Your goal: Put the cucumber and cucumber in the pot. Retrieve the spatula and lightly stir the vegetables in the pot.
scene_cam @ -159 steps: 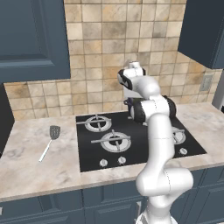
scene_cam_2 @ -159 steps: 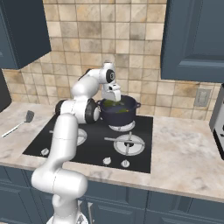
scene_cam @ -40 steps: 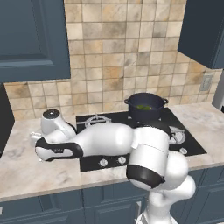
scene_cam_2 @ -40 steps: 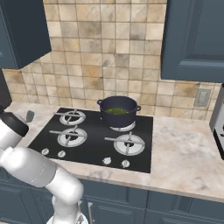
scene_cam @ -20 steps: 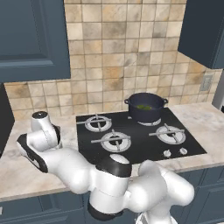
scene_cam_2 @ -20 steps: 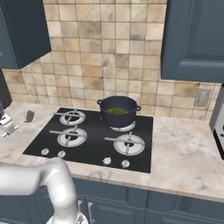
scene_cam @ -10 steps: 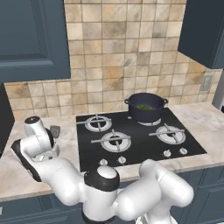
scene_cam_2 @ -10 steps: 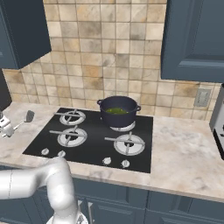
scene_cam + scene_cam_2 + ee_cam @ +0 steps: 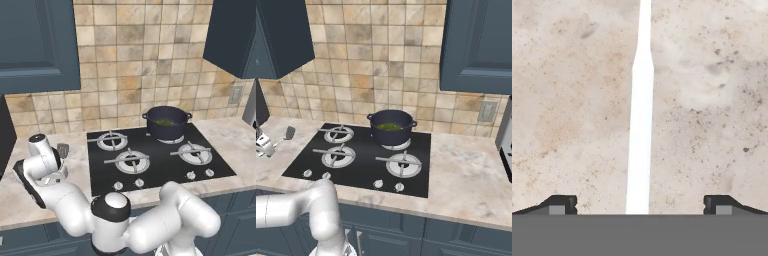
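The spatula lies on the marble counter left of the stove; its grey slotted head (image 9: 62,149) (image 9: 290,132) points toward the wall. Its pale handle (image 9: 640,125) runs straight up the hand view. My gripper (image 9: 640,204) hangs open just above that handle, one fingertip (image 9: 562,202) on each side and neither touching it. The white hand (image 9: 46,165) covers most of the handle in the left base view. The dark blue pot (image 9: 166,127) (image 9: 391,131) stands on the back right burner. Green cucumber (image 9: 164,122) (image 9: 389,127) shows inside it.
The black stove (image 9: 150,165) with several burners and a row of front knobs lies right of the spatula. The tiled wall is close behind, and dark cabinets hang above. My own arm curls low along the counter's front edge (image 9: 30,215).
The arm has swung from the pot far over to the left counter. In the last second the hand sank a little lower over the spatula handle. The jaws stayed open.
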### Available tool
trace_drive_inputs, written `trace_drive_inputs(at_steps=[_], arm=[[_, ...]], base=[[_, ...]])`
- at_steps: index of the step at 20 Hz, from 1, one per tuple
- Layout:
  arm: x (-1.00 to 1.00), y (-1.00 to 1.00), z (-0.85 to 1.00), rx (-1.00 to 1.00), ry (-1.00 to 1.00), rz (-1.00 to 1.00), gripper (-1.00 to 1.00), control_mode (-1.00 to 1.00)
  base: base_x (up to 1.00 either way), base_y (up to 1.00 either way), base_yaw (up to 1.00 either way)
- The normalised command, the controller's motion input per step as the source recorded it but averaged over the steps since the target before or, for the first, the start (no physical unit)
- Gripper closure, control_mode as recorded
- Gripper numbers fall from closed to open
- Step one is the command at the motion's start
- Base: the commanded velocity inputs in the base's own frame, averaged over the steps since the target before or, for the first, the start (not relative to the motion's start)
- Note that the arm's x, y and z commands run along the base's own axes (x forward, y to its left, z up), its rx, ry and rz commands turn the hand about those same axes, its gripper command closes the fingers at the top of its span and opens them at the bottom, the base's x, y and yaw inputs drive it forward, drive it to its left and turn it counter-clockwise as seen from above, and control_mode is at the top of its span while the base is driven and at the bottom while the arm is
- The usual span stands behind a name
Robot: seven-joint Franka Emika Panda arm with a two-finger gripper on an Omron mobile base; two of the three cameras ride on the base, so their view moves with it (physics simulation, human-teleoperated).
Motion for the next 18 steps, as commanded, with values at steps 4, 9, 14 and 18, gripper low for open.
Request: trace_drive_inputs(at_steps=[4,9,14,18], arm=[[0.12,0.04,-0.17,0.00,0.00,0.00,-1.00,-1.00],[0.06,0.06,-0.20,0.00,0.00,0.00,-1.00,-1.00],[-0.01,0.00,-0.38,0.00,0.03,0.00,-1.00,-1.00],[0.00,0.00,-0.50,0.00,0.10,0.00,1.00,-1.00]], base=[[0.00,0.00,0.00],[0.00,0.00,0.00],[0.00,0.00,0.00],[0.00,0.00,0.00]])
